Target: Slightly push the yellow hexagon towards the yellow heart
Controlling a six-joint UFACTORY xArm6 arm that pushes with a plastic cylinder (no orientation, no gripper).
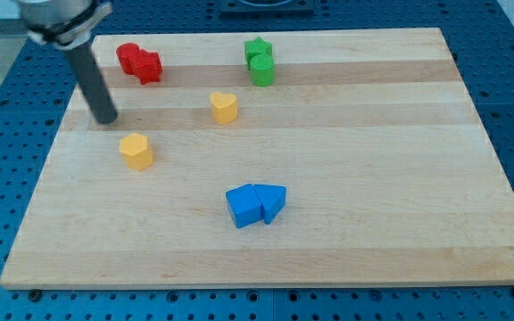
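Observation:
The yellow hexagon (136,151) lies on the wooden board at the view's left of centre. The yellow heart (224,106) lies up and to the right of it, well apart. My tip (106,119) rests on the board just up and to the left of the yellow hexagon, a short gap from it, not touching. The dark rod rises from the tip toward the view's top left corner.
Two red blocks (139,62) sit together at the top left. Two green blocks (260,61) sit together at the top centre. A blue cube and blue triangle (255,204) touch below the centre. The board's left edge (38,187) runs near the tip.

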